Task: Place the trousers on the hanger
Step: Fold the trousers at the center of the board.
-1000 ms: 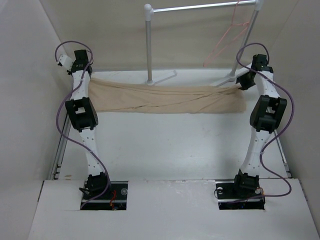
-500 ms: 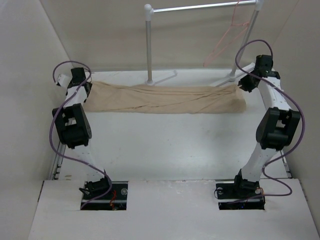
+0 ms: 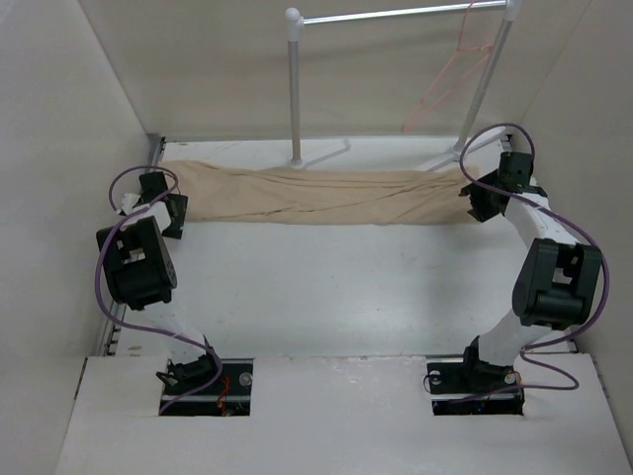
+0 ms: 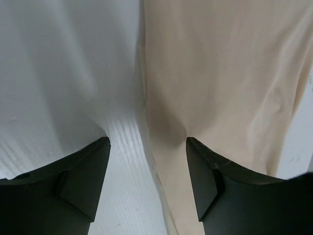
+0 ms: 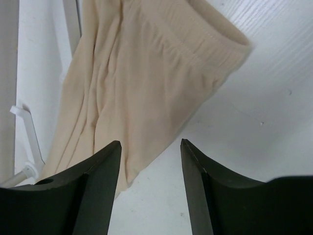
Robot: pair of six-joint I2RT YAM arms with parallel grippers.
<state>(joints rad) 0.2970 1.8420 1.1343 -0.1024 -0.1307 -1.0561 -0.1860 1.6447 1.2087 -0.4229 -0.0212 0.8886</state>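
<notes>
Both arms have drawn back toward their bases, leaving the trousers (image 3: 316,196) stretched flat across the far side of the table (image 3: 326,287). The left gripper (image 4: 147,142) and right gripper (image 5: 150,143) gape wide, holding nothing. The hanger (image 3: 433,91) hangs from the rack (image 3: 396,13) behind.

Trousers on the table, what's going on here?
The trousers lie stretched flat across the far side of the table. The left gripper sits at their left end and the right gripper at the waistband end on the right. Both have their fingers open and hold nothing. The hanger hangs from the rack at the back right with no cloth on it, so the hanging step is not yet done.
</notes>
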